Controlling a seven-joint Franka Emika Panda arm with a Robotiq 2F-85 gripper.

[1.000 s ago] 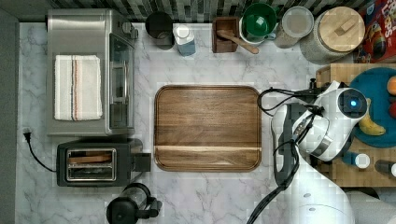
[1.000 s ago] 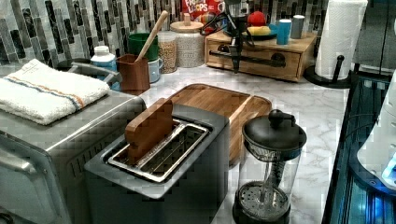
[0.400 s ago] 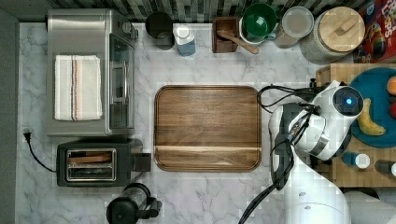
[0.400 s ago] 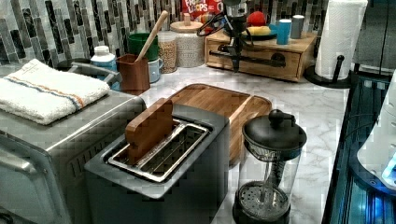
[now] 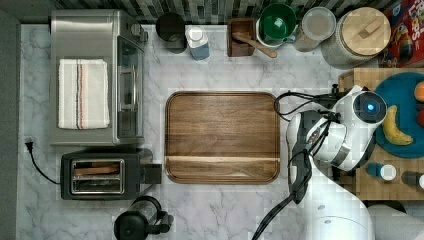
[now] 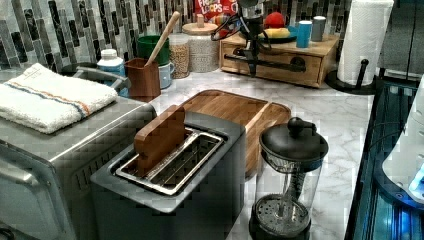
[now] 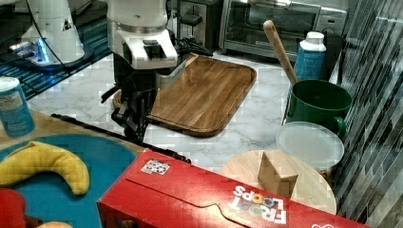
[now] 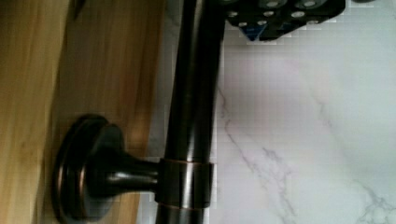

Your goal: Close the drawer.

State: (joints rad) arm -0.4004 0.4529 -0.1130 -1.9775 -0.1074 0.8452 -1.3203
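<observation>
The drawer (image 6: 280, 72) is set in a light-wood box at the back of the counter in the left view, its front close to flush with the box. A dark bar handle (image 6: 272, 62) runs across it. My gripper (image 6: 252, 59) hangs down in front of that handle, closed. In the wrist view the bar (image 8: 194, 93) stands off the wood drawer front (image 8: 28, 93), and one finger pad (image 8: 280, 11) lies against the bar's outer side. The right view has my gripper (image 7: 135, 127) closed beside the bar (image 7: 85, 124).
A blue plate (image 5: 400, 100) with a banana (image 5: 395, 130) sits on the box. A dark wooden board (image 5: 222, 135) lies mid-counter. The toaster oven (image 5: 95, 75), toaster (image 5: 100, 175) and French press (image 5: 140, 225) stand on the top view's left. Jars and a cereal box line the back.
My wrist has stayed in place at the handle. The drawer front shows no clear movement.
</observation>
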